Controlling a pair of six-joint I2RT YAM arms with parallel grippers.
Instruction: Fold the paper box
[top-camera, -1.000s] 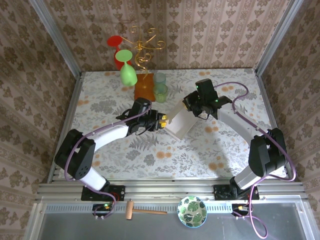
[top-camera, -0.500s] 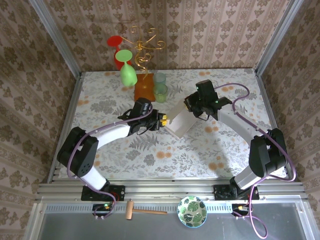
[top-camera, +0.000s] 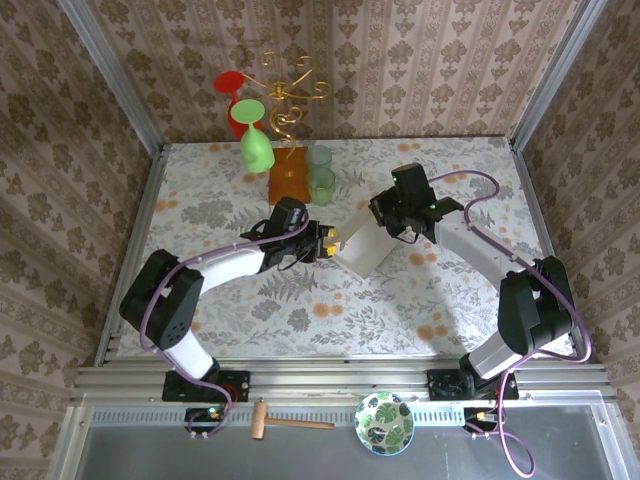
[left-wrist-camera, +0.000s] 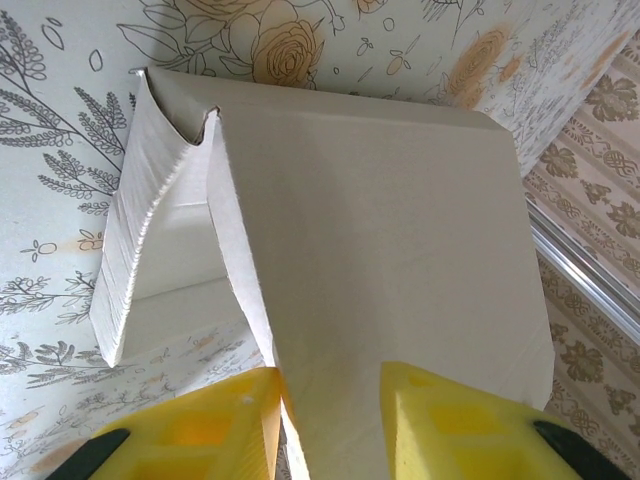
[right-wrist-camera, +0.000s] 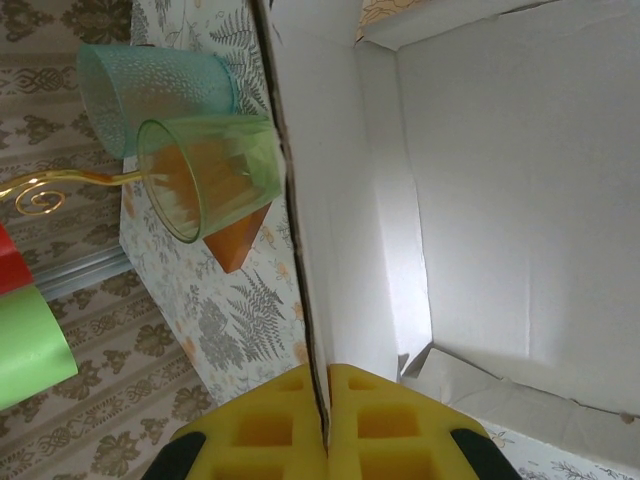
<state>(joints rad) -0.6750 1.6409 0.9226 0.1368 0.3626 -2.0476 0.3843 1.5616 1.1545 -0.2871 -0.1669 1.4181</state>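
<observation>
The paper box (top-camera: 366, 247) lies half-formed at the centre of the table (top-camera: 450, 300), one wall raised, its inside bare. Over the last second it has slid slightly toward the upper right and sits flatter. The left gripper (left-wrist-camera: 330, 400) has followed it in and loosened: its yellow pads now stand apart with a panel edge loose between them, so this looks like a re-grip for the next crease. The right gripper (right-wrist-camera: 328, 420) stays pinched tight on the raised wall. Toward the upper left, the green tumbler (right-wrist-camera: 205, 175) and teal tumbler (right-wrist-camera: 150, 85) beside the orange block (top-camera: 290, 183) look empty, as does the leaf-patterned bowl (top-camera: 385, 423) at bottom centre.
</observation>
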